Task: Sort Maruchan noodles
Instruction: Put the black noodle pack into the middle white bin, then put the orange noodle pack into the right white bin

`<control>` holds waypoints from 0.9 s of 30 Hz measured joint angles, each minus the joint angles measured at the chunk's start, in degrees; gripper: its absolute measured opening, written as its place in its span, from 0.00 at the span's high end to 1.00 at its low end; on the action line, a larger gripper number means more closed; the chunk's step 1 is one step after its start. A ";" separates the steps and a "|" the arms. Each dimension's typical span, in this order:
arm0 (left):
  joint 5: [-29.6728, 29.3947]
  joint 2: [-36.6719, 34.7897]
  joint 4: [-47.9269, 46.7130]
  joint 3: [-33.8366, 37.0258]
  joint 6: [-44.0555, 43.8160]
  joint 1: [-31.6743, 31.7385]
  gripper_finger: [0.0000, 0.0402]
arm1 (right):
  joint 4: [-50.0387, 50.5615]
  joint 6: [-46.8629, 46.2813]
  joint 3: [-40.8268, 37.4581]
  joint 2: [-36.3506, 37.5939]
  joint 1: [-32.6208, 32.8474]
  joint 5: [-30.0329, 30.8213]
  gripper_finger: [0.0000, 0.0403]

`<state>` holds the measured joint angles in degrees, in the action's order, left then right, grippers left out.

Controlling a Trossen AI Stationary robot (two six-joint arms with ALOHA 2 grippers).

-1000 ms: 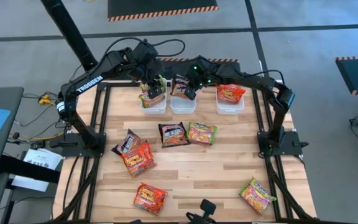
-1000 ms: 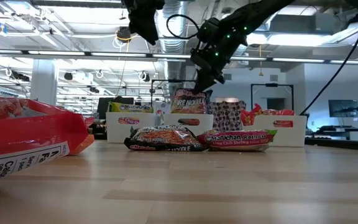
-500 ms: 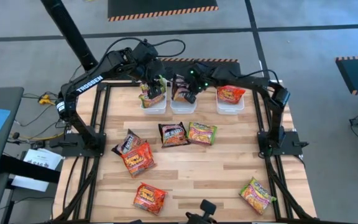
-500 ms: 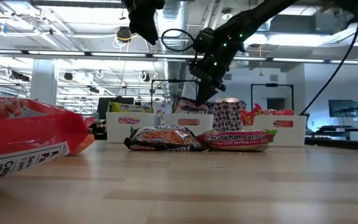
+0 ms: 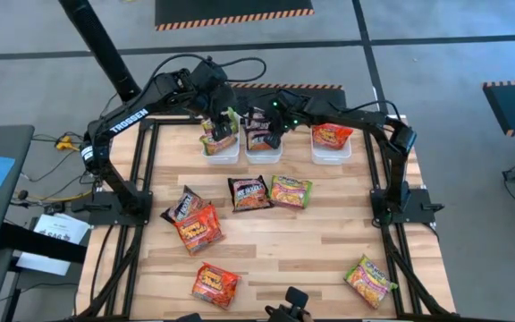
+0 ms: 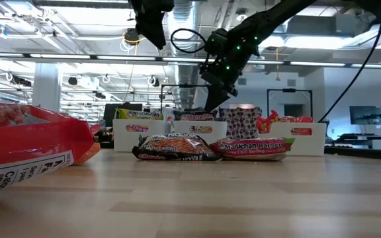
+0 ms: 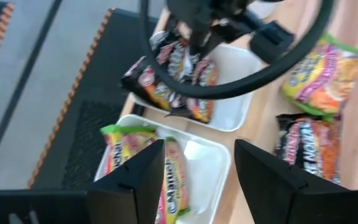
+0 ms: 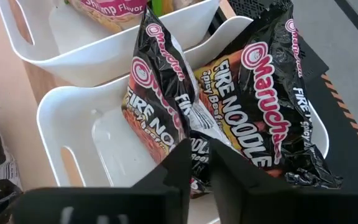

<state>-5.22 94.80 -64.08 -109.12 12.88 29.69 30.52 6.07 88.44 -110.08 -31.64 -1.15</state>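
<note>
Releasing black packet (image 8: pixel 229 124) over middle tray (image 8: pixel 73 124); right hand (image 8: pixel 194 165) fingers barely parted, pinching packet edge; packet draped over far rim, could slide out; left hand (image 7: pixel 194 168) open above left tray (image 7: pixel 213 171)

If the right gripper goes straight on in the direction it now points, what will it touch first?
Most likely the black Fire Noodle packets in the middle white tray: the right gripper points straight at them, fingers very close or already touching; depth is unclear.
</note>
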 joint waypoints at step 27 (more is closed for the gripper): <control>6.92 0.01 -23.49 0.00 -11.57 -1.68 0.55 | 31.19 3.43 18.40 3.37 0.02 -0.22 0.52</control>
<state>1.70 94.80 -87.57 -109.12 1.31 28.01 61.71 9.50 106.85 -106.72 -31.62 -1.37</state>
